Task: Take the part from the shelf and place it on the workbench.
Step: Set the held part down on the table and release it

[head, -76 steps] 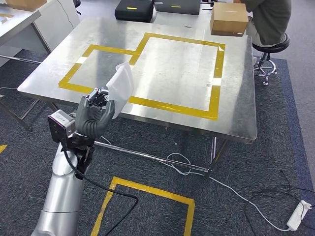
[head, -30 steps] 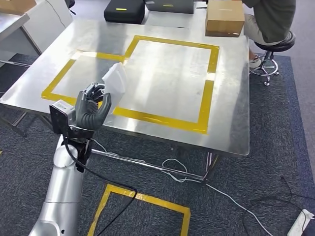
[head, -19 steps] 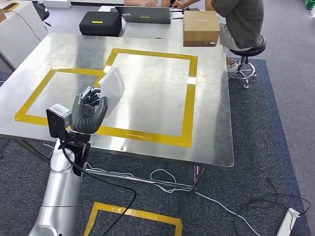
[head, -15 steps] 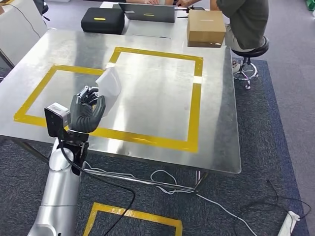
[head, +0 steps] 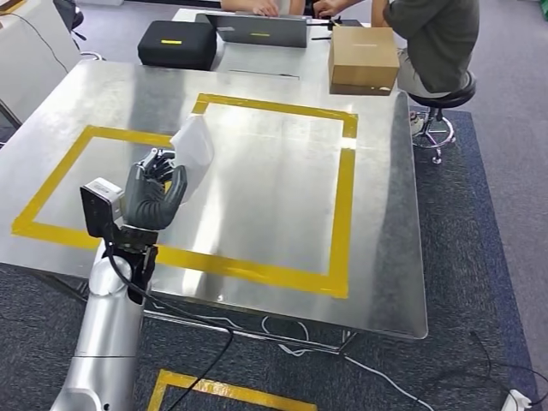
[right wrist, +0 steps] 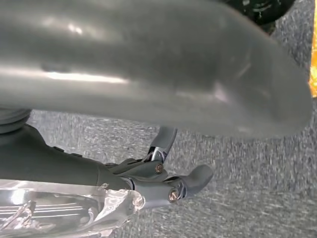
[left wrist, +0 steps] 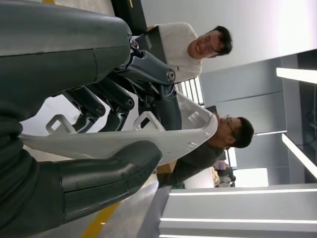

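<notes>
White part: clamped in left hand fingers, now over tabletop, 9 o'clock.
Right hand: empty, fingers apart.
Change: camera nearer; release next.

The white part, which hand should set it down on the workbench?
Left. The left hand already holds the white part above the workbench, by the yellow tape outlines. The right hand hangs over carpet and seems to hold nothing.
</notes>
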